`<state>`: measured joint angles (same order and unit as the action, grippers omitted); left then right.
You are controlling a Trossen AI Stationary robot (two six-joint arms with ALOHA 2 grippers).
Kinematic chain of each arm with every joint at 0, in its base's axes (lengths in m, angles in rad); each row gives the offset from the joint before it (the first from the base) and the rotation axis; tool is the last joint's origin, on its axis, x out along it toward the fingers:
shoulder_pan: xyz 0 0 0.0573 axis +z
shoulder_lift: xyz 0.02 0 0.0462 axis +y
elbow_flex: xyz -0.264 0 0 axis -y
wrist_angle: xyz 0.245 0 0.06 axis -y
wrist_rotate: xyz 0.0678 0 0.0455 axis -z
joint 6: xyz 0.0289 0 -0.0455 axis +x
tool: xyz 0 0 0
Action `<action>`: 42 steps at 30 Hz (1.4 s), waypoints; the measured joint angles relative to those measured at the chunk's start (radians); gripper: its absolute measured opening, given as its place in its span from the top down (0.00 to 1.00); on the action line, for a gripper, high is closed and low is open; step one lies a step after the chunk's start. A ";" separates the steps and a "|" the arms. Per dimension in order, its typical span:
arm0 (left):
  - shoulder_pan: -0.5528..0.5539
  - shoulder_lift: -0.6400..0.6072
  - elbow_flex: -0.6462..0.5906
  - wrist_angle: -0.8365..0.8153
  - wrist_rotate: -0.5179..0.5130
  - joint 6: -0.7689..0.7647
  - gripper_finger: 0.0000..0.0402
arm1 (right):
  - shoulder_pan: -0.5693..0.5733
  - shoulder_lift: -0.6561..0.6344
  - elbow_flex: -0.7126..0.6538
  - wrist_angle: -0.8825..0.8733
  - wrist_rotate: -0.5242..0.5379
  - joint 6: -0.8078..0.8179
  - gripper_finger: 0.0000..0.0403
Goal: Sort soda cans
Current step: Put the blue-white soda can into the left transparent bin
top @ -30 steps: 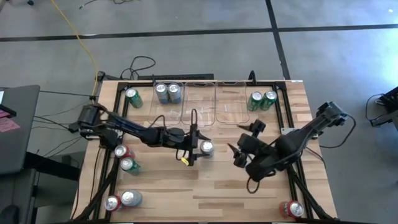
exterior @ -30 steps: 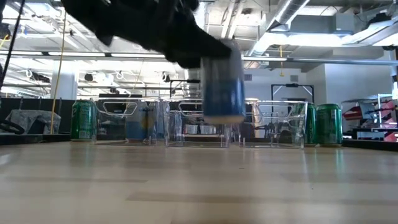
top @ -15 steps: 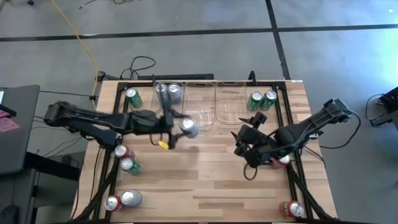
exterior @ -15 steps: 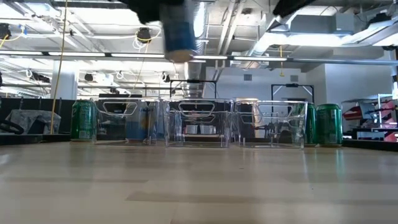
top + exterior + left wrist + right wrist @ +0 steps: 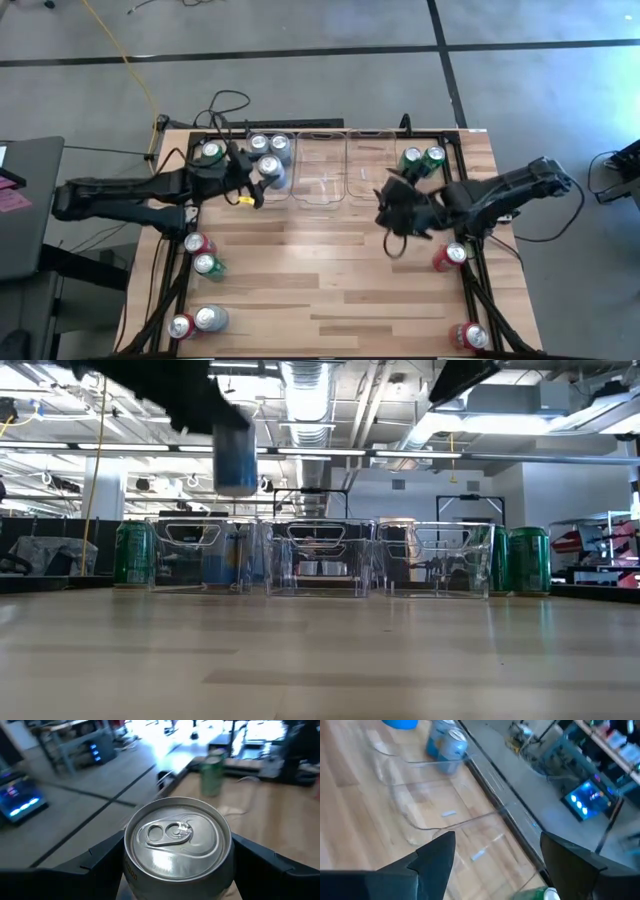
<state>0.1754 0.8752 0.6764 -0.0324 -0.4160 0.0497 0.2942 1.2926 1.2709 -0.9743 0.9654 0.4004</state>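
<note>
Sorting is barely underway. Of three clear bins [image 5: 322, 190] at the far edge, only the left one holds cans, two blue ones [image 5: 271, 148]. The left gripper [image 5: 262, 178] hangs over it, clamped on a third blue can [image 5: 269, 168]. The right gripper [image 5: 392, 212] hovers empty, fingers spread. Green cans [image 5: 421, 159] and red cans [image 5: 196, 243] remain loose on the table [image 5: 330, 290].

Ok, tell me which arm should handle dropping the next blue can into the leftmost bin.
Left. Its end effector already grips a blue can above the leftmost bin, where two blue cans sit. The right end effector is open, empty, near the rightmost bin.
</note>
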 joint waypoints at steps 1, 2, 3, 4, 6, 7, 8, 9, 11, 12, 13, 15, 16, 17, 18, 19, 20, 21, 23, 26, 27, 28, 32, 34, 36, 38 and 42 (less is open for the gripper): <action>0.022 -0.005 -0.019 0.007 0.001 -0.005 0.27 | -0.021 -0.005 -0.001 0.021 -0.025 -0.015 0.23; 0.043 -0.007 -0.035 0.012 0.000 -0.006 0.27 | -0.039 -0.014 -0.010 0.062 -0.049 -0.040 0.23; 0.063 -0.008 -0.051 0.027 0.000 -0.005 0.27 | -0.055 -0.023 -0.028 0.114 -0.082 -0.075 0.23; 0.084 -0.009 -0.068 0.041 0.000 -0.006 0.27 | -0.070 -0.034 -0.054 0.178 -0.120 -0.116 0.23; 0.127 -0.012 -0.100 0.053 0.007 -0.009 0.27 | -0.105 -0.058 -0.112 0.326 -0.212 -0.186 0.24; 0.151 -0.012 -0.113 0.063 0.020 -0.018 0.27 | -0.121 -0.070 -0.145 0.404 -0.245 -0.212 0.24; 0.174 -0.011 -0.127 0.085 0.030 -0.032 0.27 | -0.132 -0.079 -0.176 0.472 -0.262 -0.226 0.24; 0.196 -0.012 -0.144 0.110 0.048 -0.043 0.27 | -0.139 -0.086 -0.204 0.535 -0.270 -0.242 0.24; 0.241 -0.014 -0.173 0.142 0.080 -0.066 0.27 | -0.148 -0.091 -0.249 0.622 -0.281 -0.252 0.25; 0.260 -0.013 -0.187 0.155 0.088 -0.070 0.27 | -0.153 -0.091 -0.269 0.653 -0.283 -0.252 0.26; 0.278 -0.011 -0.200 0.164 0.097 -0.074 0.27 | -0.156 -0.091 -0.286 0.679 -0.287 -0.252 0.26; 0.309 -0.009 -0.225 0.173 0.099 -0.077 0.27 | -0.163 -0.091 -0.309 0.697 -0.288 -0.242 0.27; 0.322 -0.007 -0.236 0.181 0.100 -0.079 0.27 | -0.167 -0.091 -0.320 0.708 -0.287 -0.234 0.27; 0.334 -0.007 -0.246 0.182 0.100 -0.081 0.27 | -0.170 -0.091 -0.334 0.724 -0.286 -0.228 0.28; 0.342 -0.007 -0.254 0.181 0.099 -0.081 0.27 | -0.173 -0.091 -0.349 0.742 -0.286 -0.226 0.28; 0.348 -0.007 -0.265 0.187 0.098 -0.081 0.27 | -0.174 -0.091 -0.363 0.760 -0.286 -0.225 0.28; 0.352 -0.007 -0.279 0.201 0.097 -0.081 0.27 | -0.173 -0.091 -0.374 0.775 -0.286 -0.225 0.28; 0.355 -0.007 -0.296 0.222 0.099 -0.079 0.27 | -0.172 -0.091 -0.384 0.797 -0.287 -0.225 0.28; 0.361 -0.007 -0.329 0.262 0.100 -0.078 0.27 | -0.171 -0.091 -0.412 0.863 -0.287 -0.225 0.28; 0.366 -0.007 -0.385 0.331 0.098 -0.084 0.27 | -0.171 -0.091 -0.450 0.939 -0.286 -0.226 0.28; 0.366 -0.007 -0.403 0.352 0.097 -0.084 0.27 | -0.170 -0.090 -0.458 0.961 -0.286 -0.225 0.28; 0.366 -0.007 -0.418 0.370 0.096 -0.082 0.27 | -0.168 -0.090 -0.462 0.979 -0.285 -0.225 0.28; 0.366 -0.007 -0.451 0.419 0.093 -0.047 0.27 | -0.162 -0.089 -0.476 1.023 -0.286 -0.226 0.28; 0.366 -0.001 -0.452 0.414 0.093 -0.028 0.27 | -0.156 -0.089 -0.476 1.032 -0.285 -0.227 0.28; 0.366 0.015 -0.453 0.422 0.095 -0.016 0.27 | -0.153 -0.089 -0.476 1.040 -0.284 -0.235 0.28; 0.366 0.045 -0.453 0.443 0.098 -0.012 0.27 | -0.148 -0.089 -0.476 1.050 -0.284 -0.241 0.28; 0.364 0.143 -0.453 0.506 0.098 -0.029 0.27 | -0.126 -0.089 -0.475 1.081 -0.284 -0.261 0.28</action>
<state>0.5397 1.0178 0.2237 0.4732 -0.3178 0.0203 0.1679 1.2041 0.7956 0.1069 0.6815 0.1394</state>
